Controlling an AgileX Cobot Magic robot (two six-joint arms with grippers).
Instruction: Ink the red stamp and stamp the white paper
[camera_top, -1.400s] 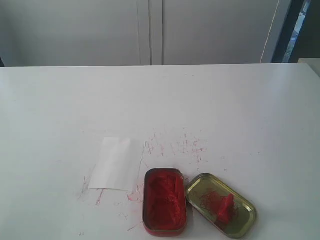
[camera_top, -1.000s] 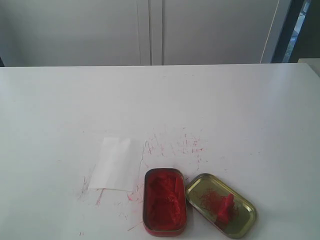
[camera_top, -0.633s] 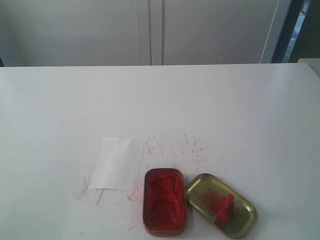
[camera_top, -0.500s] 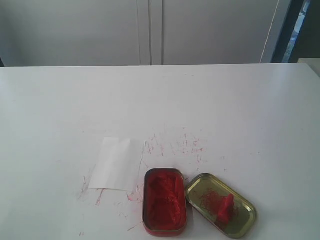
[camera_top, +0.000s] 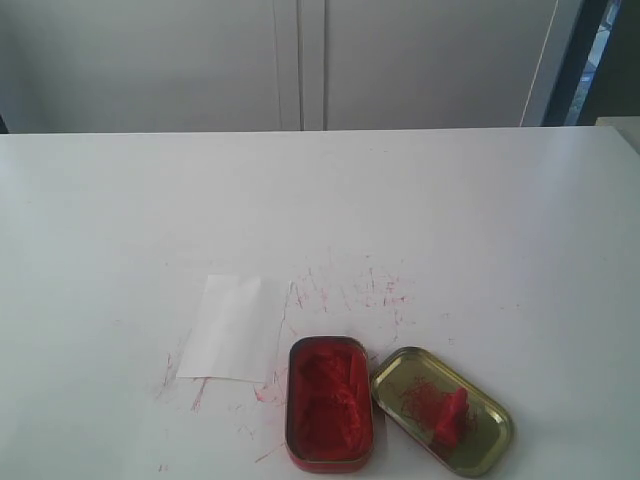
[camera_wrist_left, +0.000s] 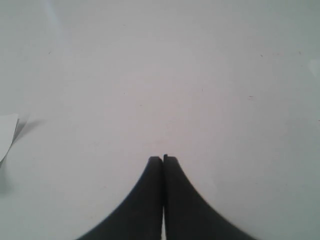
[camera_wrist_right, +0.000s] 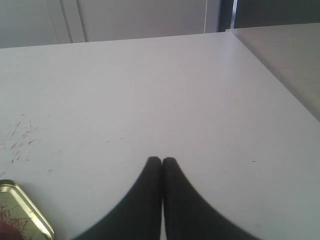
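red stamp (camera_top: 451, 413) lies in gold lid (camera_top: 396, 379), off white paper (camera_top: 232, 327); l claw (camera_wrist_left: 163, 159), r claw (camera_wrist_right: 161, 160) pinched closed, empty.

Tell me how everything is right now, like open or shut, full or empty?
red ink tin: open, full of red paste.
gold lid: off, lying inside-up beside the tin, smeared red.
red stamp: resting in the gold lid, not held.
white paper: lying flat, no stamp mark visible.
table: scratched with red marks near the tin.
left gripper: shut, empty.
right gripper: shut, empty.
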